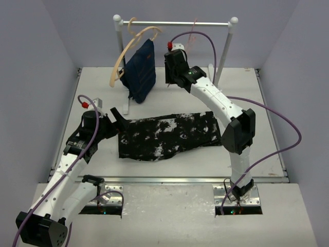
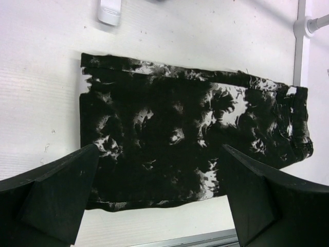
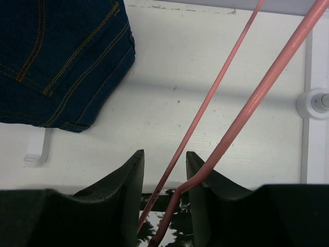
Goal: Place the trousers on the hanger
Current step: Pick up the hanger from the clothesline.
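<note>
Wide apart and holding nothing, the black fingers (image 2: 56,190) of the left gripper (image 2: 159,154) hover over the left end of the trousers (image 1: 169,135). Those lie flat across the middle of the white table (image 1: 267,154), folded into a long black band with white splotches. Behind them a tan wooden hanger (image 1: 126,51) hangs on the white rail (image 1: 175,23), with a navy garment (image 1: 141,69) draped from it. Further right, the right gripper (image 3: 164,154) is raised just under the rail, its jaws drawn narrow around the pink wires of the hanger (image 3: 247,114). One wire passes through the gap and the thicker one bends against the right finger. Whether they actually pinch it, I cannot tell
</note>
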You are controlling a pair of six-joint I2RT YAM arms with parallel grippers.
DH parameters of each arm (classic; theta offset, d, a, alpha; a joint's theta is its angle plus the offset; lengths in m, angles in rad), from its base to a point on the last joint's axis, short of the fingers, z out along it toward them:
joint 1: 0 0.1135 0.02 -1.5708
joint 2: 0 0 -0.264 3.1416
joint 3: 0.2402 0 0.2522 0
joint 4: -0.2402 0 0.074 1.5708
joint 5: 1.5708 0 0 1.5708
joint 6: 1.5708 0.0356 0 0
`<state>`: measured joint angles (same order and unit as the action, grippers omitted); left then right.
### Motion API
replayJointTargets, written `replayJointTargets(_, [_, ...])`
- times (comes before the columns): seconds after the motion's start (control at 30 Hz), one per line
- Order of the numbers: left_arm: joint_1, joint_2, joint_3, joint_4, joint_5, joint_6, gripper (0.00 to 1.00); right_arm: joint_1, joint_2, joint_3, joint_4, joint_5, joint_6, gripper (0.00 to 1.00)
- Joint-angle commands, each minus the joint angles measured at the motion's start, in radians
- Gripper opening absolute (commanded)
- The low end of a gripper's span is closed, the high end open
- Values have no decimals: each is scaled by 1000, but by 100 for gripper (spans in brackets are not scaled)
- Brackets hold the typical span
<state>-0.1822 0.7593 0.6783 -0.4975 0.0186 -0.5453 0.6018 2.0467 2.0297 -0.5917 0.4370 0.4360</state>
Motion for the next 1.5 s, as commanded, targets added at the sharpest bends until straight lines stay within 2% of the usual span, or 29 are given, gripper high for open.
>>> replayJointTargets(0.0, [1,-8,-2,42,14,18,100,-20,-56,-38,60,-25,-41,0])
replayJointTargets(0.13, [1,4,-5,44,23,17,100,-28,-92,-77,75,-57,-96,0])
replayJointTargets(0.23, [1,7,-5,43,27,16,100,-48,-91,-87,58,-138,-108,0])
replayJointTargets(0.3, [1,8,-5,43,29,15,100,-73,-69,-79,22,-200,-108,4])
replayJointTargets(0.33, [1,7,-5,44,29,16,100,-79,-58,-72,1,-207,-105,12])
replayJointTargets(0.37, [1,7,-5,45,29,16,100,-85,-42,-67,-26,-204,-102,29])
replayJointTargets(0.4, [1,8,-5,45,29,17,100,-88,-35,-68,-39,-200,-99,41])
replayJointTargets(0.47, [1,13,-5,46,29,18,100,-89,-32,-77,-42,-194,-91,59])
replayJointTargets(0.53, [1,19,-5,46,29,18,100,-89,-28,-67,-46,-183,-85,68])
replayJointTargets(0.63, [1,18,-5,47,33,19,100,-89,-13,-15,-81,-162,-62,99])
replayJointTargets(0.83, [1,17,-8,53,38,22,100,-90,-8,65,-124,-43,-21,99])
replayJointTargets(0.93, [1,13,-10,54,45,22,100,-91,-23,63,-134,65,-12,99])
replayJointTargets(1.03, [1,11,-14,62,49,22,100,-102,-31,56,-134,95,4,97])
replayJointTargets(1.2, [1,12,-17,65,57,22,100,-116,1,65,-142,100,16,77])
replayJointTargets(1.23, [1,12,-17,65,57,22,100,-117,1,61,-141,100,17,76])
replayJointTargets(1.33, [1,10,-19,69,60,24,100,-119,-8,43,-141,99,24,61])
replayJointTargets(1.37, [0,12,-19,69,60,24,100,-126,-9,36,-140,96,27,60])
replayJointTargets(1.47, [1,14,-19,69,66,25,100,-144,-26,12,-142,86,31,46])
